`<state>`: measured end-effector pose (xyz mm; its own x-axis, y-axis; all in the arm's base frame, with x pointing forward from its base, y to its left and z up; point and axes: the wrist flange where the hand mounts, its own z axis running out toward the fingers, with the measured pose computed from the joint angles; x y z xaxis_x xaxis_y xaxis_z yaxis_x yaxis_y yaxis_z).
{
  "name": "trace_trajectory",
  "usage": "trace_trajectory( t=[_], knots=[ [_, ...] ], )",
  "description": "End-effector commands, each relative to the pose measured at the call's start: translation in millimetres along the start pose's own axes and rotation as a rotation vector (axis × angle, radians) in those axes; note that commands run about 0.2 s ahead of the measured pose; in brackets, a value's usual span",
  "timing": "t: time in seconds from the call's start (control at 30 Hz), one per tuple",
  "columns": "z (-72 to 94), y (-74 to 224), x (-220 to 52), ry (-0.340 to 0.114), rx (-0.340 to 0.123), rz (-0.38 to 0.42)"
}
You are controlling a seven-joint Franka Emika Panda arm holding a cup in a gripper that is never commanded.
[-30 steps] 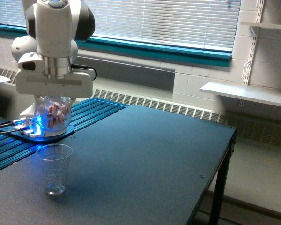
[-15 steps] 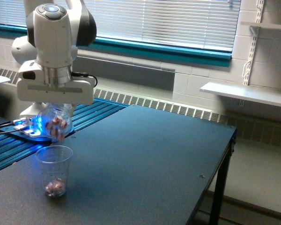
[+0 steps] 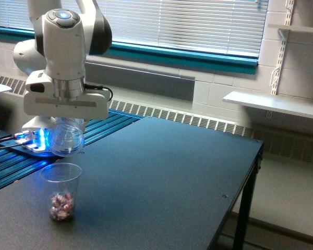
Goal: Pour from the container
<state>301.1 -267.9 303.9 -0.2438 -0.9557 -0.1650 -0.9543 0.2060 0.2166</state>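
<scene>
The container point(image 3: 66, 138) now seems emptied, its pieces point(image 3: 61, 204) in the tapered cup point(image 3: 61, 190).

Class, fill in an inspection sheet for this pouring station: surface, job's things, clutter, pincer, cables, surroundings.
Surface: dark table, bare apart from the cup.
Job's things: clear jar held above the cup, looks empty; tapered cup upright with pinkish pieces at its bottom.
Clutter: nothing seen.
Pincer: pincer shut on jar.
Cables: cables at the blue-lit arm base.
Surroundings: window blinds, wall shelf, radiator grille.
</scene>
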Motion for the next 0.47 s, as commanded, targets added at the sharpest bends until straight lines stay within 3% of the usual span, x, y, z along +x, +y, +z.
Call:
trace_trajectory(
  t=[0.03,0.13,0.47],
  knots=[
    [-0.5,-6,-6,0.020,-0.013,0.023],
    [1.1,-8,-11,0.061,-0.020,0.021],
    [-0.4,-11,-18,0.095,-0.026,0.030]
  ],
)
